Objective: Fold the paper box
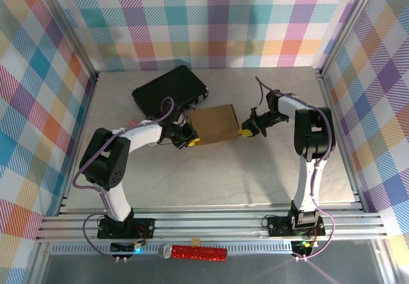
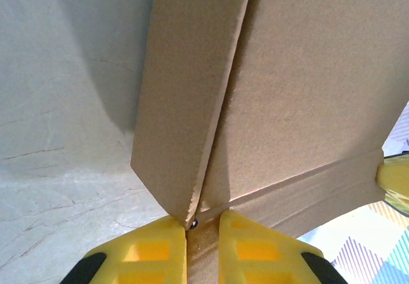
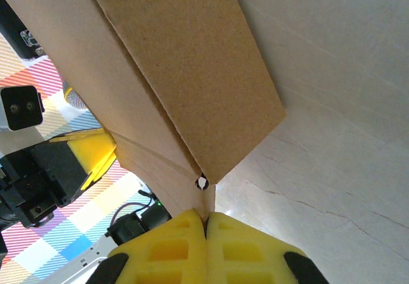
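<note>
The paper box (image 1: 214, 124) is a brown cardboard piece in the middle of the table, held between both arms. My left gripper (image 1: 190, 140) is at its near left corner and my right gripper (image 1: 245, 131) at its right edge. In the left wrist view the yellow fingers (image 2: 150, 252) press a strip of cardboard between them, with a flap (image 2: 192, 92) and the wide panel (image 2: 313, 86) rising beyond my left gripper (image 2: 202, 223). In the right wrist view my right gripper (image 3: 206, 217) is pinched on a thin cardboard edge below a hanging flap (image 3: 185, 60).
A black case (image 1: 169, 92) lies just behind and left of the box, touching or nearly touching it. Plaid walls and an aluminium frame (image 1: 211, 220) enclose the table. A red glittery cylinder (image 1: 193, 252) lies on the front rail. Bare grey tabletop (image 1: 223, 175) lies in front.
</note>
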